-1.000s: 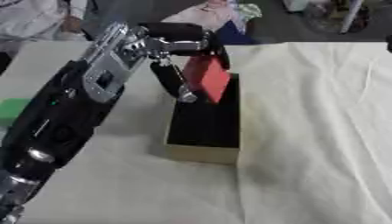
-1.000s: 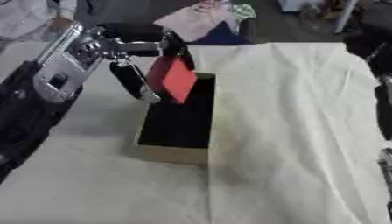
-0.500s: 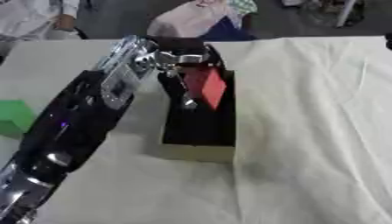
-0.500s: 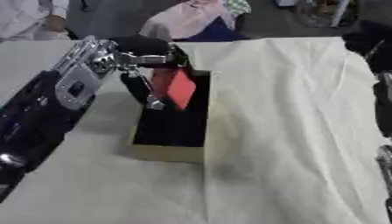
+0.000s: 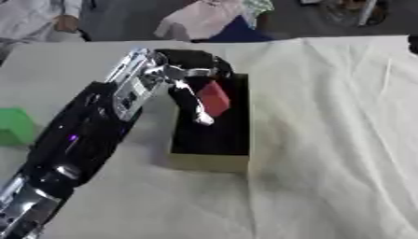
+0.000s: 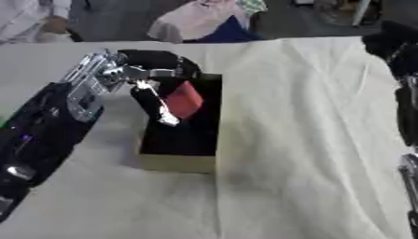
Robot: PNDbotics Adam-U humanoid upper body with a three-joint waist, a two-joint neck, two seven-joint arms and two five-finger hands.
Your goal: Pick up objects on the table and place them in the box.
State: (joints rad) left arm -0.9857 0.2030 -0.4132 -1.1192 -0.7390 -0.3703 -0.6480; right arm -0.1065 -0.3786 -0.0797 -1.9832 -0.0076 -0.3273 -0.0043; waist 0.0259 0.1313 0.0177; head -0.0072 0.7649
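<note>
Lower now vs 1 s ago: left hand (image 5: 189, 79) w/ red block (image 5: 215, 99) pinched, inside box (image 5: 211, 159).

Even, soft light falls on the pale cloth (image 5: 326, 140). My left hand (image 5: 192, 81) looks smeared, perhaps by motion. Glare glints off my arm (image 5: 135, 88), and the box (image 5: 208, 161) casts a faint shadow leftward.

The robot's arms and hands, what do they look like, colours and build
The left arm is bulky and glossy black, with a small purple light on its forearm. Toward the wrist sits a silver metal bracket with a dark square patch. The left hand has black knuckles and slim silver and black fingers with pale tips. The right arm shows only at the right edge: black segments with a silver joint lower down.
</note>
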